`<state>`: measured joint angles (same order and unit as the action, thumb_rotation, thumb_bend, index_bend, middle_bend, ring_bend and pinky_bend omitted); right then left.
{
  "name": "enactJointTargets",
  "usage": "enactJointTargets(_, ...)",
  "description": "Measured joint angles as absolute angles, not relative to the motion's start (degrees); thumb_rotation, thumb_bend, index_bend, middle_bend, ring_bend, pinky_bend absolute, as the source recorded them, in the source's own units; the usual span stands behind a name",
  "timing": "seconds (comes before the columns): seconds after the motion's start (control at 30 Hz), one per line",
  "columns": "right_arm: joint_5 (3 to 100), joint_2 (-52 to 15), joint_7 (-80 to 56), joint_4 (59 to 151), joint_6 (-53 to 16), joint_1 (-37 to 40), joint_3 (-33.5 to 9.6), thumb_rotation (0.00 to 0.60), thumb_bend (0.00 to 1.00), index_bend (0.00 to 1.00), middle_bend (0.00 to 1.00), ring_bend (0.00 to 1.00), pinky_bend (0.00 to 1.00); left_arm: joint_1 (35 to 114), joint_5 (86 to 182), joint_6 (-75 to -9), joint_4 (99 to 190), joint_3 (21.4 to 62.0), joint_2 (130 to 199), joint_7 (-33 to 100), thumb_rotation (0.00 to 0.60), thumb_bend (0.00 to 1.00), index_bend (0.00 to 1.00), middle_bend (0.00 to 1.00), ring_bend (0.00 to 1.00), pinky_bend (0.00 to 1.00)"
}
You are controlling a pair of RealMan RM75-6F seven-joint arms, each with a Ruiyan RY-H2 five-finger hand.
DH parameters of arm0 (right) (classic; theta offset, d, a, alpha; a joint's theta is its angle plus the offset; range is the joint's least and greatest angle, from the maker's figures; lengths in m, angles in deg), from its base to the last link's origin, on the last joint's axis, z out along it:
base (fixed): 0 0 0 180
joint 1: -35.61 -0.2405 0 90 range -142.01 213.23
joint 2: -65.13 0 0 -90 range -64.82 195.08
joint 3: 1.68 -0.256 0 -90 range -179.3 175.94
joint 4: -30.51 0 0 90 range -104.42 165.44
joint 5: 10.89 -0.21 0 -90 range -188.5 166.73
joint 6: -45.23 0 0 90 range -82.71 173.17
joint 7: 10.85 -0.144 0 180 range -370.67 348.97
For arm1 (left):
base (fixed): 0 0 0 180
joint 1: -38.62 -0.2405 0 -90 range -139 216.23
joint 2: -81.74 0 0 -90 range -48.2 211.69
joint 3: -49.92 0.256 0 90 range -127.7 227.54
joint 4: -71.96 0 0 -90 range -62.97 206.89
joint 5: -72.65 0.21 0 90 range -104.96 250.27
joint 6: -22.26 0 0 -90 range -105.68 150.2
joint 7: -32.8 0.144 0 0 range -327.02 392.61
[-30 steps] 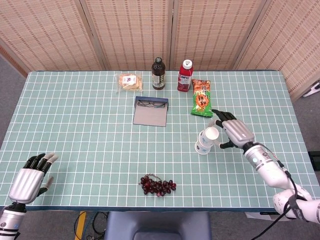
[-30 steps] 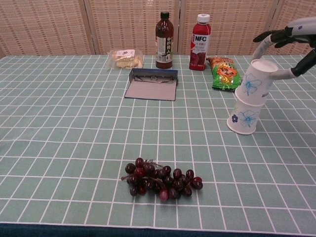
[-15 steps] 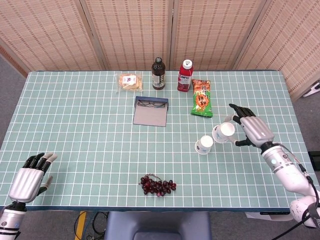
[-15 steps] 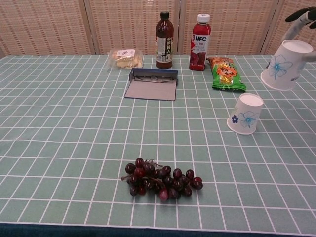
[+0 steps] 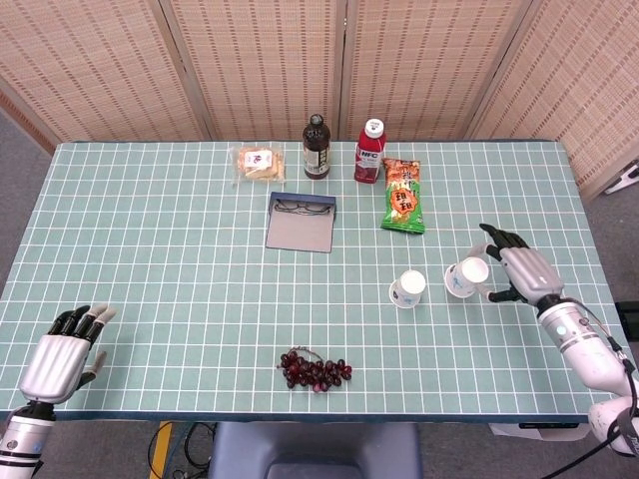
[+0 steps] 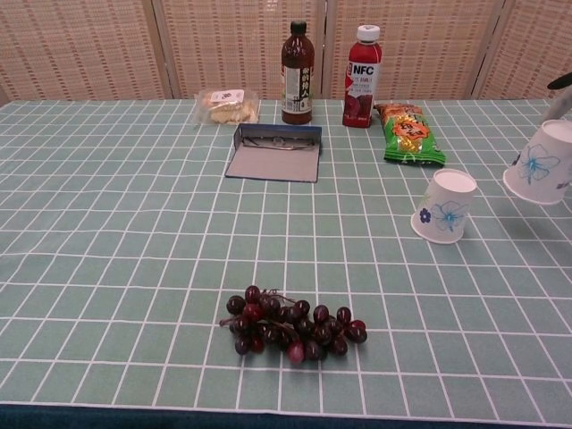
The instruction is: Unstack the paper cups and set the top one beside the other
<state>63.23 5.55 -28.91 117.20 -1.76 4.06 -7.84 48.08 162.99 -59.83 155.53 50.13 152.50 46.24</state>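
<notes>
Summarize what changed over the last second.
The right hand lifted the top paper cup off the stack and carried it to the robot's right, away from the lower paper cup; it holds it near the table. The lower cup, grapes, bottles and left hand did not move.

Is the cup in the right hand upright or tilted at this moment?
Tilted. The held cup leans upside down in the right hand, while the other cup stands upside down on the table.

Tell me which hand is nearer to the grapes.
Right. The right hand holds a cup beyond the grapes' right; the left hand rests farther away at the table's near-left corner.
</notes>
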Motion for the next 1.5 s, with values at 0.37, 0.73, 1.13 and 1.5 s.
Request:
enactJointTargets(0.37, 65.14, -0.65, -32.11, 109.74, -0.07, 3.83, -6.79, 0.6, 0.33, 0.3, 0.0, 0.0, 0.0, 48.19, 162.96, -59.66, 155.44, 50.21, 152.3, 45.45, 0.6, 0.4, 0.21, 0.19, 0.15, 0.17)
enactJointTargets(0.73, 66.61, -5.04, -35.26, 103.33, 2.25, 2.39, -6.49, 0.6, 0.34, 0.3, 0.0, 0.0, 0.0, 48.12, 163.03, -59.69, 155.84, 50.39, 151.91, 45.12, 0.6, 0.4, 0.21, 0.19, 0.15, 0.17)
enactJointTargets(1.13, 67.68, -5.48, -36.43, 102.81, 2.3, 1.84, -6.3, 0.6, 0.29, 0.06, 0.0, 0.0, 0.0, 48.03, 163.46, -60.1, 155.94, 50.52, 151.88, 45.28, 0.6, 0.4, 0.21, 0.19, 0.15, 0.17)
enactJointTargets(1.5, 69.06, 0.84, -35.19, 111.79, -2.41, 3.63, -6.37, 0.6, 0.27, 0.0, 0.0, 0.0, 0.0, 47.93, 163.58, -60.36, 155.96, 50.53, 152.1, 45.95, 0.6, 0.4, 0.21, 0.19, 0.15, 0.17)
